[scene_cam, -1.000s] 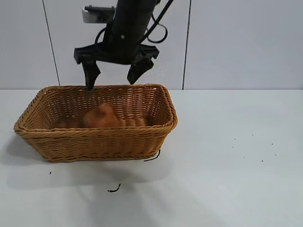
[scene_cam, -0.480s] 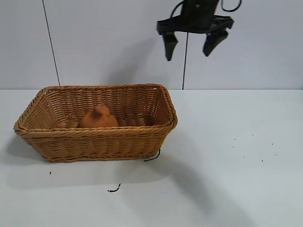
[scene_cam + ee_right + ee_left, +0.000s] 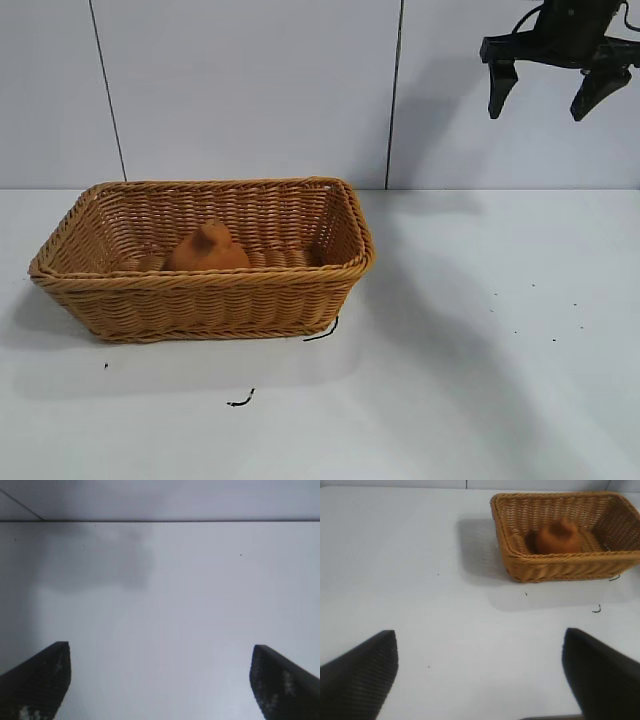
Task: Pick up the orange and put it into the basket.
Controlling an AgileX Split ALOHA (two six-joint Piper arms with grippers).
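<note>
Sitting in the basket (image 3: pixel 345 262), the orange (image 3: pixel 208 250) looks firm, light, rough-skinned; grab its round belly. Right gripper (image 3: pixel 545 93) wide open, empty, left one too.

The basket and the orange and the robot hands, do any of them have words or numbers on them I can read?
No readable text anywhere.
The basket: plain woven wicker, no label.
The orange inside it: bare skin, no sticker.
The right gripper, open, high above the table: plain black, no writing.
The left gripper, open: plain black fingers.
The small dark marks on the table are specks, not letters.
</note>
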